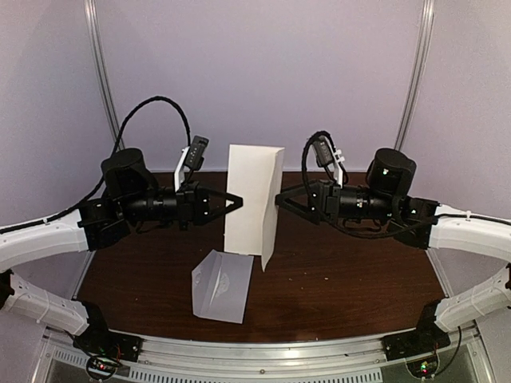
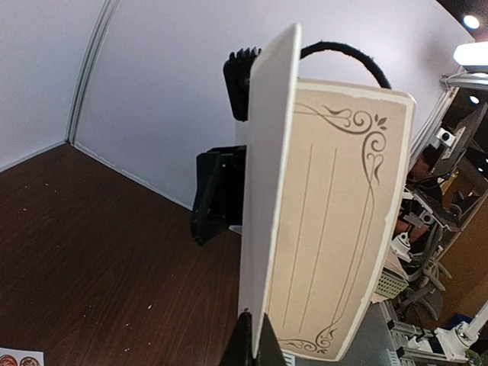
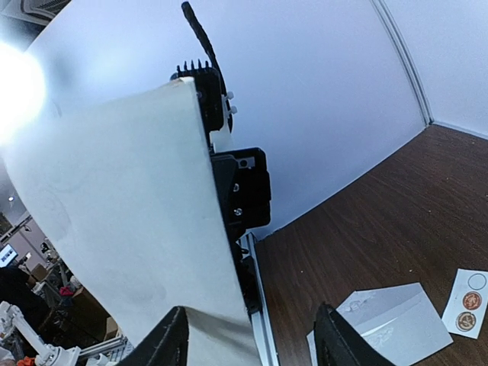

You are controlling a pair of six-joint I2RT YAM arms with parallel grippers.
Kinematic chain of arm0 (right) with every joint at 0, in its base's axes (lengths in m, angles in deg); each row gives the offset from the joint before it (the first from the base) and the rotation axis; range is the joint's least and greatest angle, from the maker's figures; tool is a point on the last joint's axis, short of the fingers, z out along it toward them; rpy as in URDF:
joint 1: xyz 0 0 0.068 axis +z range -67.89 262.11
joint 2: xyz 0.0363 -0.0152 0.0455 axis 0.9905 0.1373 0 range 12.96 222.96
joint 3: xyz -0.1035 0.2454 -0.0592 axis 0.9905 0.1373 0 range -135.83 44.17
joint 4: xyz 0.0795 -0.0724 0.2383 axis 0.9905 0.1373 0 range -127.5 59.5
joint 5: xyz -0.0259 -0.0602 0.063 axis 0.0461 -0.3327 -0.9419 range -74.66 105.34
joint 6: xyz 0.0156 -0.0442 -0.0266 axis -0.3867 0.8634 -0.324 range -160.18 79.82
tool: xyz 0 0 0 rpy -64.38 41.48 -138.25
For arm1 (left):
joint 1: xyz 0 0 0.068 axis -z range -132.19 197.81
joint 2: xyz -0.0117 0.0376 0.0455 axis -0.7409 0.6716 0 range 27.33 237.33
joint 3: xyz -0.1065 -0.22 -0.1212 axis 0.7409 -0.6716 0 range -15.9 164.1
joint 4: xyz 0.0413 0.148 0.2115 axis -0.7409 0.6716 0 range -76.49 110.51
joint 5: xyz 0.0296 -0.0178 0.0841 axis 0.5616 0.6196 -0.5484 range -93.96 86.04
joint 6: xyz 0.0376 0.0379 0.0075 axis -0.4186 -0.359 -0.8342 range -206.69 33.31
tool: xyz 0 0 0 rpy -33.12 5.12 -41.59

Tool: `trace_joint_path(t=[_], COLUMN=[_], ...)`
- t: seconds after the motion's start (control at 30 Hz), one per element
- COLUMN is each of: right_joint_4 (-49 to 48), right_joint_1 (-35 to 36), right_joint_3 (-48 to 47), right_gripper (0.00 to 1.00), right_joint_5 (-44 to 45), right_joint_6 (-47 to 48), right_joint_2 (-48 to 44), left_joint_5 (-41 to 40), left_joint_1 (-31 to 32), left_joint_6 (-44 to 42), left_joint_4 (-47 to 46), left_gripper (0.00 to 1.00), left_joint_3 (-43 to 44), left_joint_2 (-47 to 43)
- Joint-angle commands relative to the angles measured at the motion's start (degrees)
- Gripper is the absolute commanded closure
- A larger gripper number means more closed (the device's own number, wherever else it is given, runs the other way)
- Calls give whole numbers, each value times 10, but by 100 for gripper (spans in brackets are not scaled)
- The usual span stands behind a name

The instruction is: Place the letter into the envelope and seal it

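The letter (image 1: pixel 251 199), a cream sheet with a printed ornamental border, is folded in a V and held upright in the air above the table's middle. My left gripper (image 1: pixel 238 200) is shut on its left panel; in the left wrist view the fingertips (image 2: pixel 257 335) pinch the lower edge of the letter (image 2: pixel 328 213). My right gripper (image 1: pixel 279 200) is at the fold on the right, open, with its jaws apart and the edge of the letter (image 3: pixel 122 221) lying between the fingers. The envelope (image 1: pixel 222 285) lies flat on the table below, also visible as the envelope (image 3: pixel 389 320).
The dark wooden table (image 1: pixel 351 279) lies under both arms. A small white strip with round stickers (image 3: pixel 467 301) rests beside the envelope, its corner also showing as the sticker strip (image 2: pixel 19 358). Plain walls enclose the back and sides.
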Motion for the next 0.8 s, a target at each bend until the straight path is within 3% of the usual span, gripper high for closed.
trace_joint_path(t=[0.0,0.47,0.63,0.67,0.77], right_joint_4=[-53,-76,-75,-71,-51], right_joint_1=[8,26,26,26,26], right_joint_3=[-9,-31,-29,-27,-26], right_gripper=[47,74,100,100,100], right_joint_5=[-10,-17,-14,-10,5], right_joint_6=[-11,-20,-19,-16,-3], right_joint_2=[14,49,48,44,32], left_joint_5=[27,41,30,23,2], left_joint_1=[-3,-3,-3,-3,-4], left_joint_6=[3,3,2,2,-8], left_joint_4=[-43,-49,-46,-42,-24], left_gripper=[100,100,100,94,66], left_joint_3=[-1,-4,-3,-3,-2], left_joint_2=[4,11,8,4,-9])
